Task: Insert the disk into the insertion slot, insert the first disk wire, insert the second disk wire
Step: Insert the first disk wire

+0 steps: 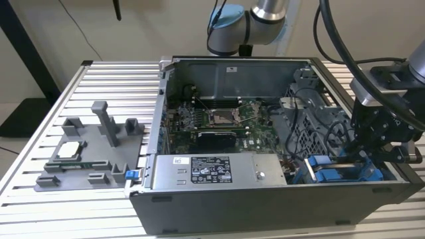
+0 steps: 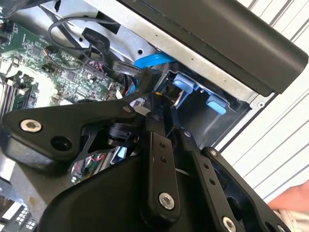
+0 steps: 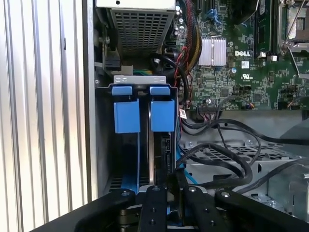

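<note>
Beside the insertion slot [image 3: 104,145], black cables [image 3: 241,166] across the perforated cage [image 3: 282,155].

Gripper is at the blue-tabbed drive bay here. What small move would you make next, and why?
Probably a short, slow push deeper into the insertion slot. The gripper hangs right at its mouth, in line with the blue tabs, and black cables crowd close beside it, so a sideways move risks snagging. Whether it holds a wire I cannot tell.

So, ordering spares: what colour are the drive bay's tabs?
Bright blue plastic tabs, best in first wrist view.
</note>
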Tool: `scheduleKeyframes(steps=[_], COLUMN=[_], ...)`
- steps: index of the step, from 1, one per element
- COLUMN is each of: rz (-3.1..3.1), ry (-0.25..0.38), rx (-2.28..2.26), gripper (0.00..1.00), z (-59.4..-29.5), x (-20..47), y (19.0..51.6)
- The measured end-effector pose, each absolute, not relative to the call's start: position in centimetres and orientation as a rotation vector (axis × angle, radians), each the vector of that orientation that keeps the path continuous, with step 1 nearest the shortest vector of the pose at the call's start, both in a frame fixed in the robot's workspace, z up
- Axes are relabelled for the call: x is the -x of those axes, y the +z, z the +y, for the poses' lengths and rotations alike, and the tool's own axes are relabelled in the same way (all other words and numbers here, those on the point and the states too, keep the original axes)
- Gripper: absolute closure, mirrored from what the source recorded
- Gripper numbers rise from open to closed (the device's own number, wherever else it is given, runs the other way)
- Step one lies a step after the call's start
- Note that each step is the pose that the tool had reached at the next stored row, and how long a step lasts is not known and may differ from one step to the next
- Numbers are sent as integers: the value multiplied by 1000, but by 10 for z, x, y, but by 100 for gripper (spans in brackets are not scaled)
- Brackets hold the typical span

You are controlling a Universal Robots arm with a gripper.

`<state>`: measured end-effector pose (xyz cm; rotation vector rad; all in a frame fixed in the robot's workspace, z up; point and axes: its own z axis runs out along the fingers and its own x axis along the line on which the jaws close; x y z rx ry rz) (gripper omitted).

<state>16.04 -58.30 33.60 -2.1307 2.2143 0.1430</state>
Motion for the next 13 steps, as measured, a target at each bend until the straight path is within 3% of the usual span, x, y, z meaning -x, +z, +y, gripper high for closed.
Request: scheduleKeyframes(steps=[13], rz=[2208], ry=[155], rx=[2125], gripper=[100], z=[-583], x=[-160], y=[336])
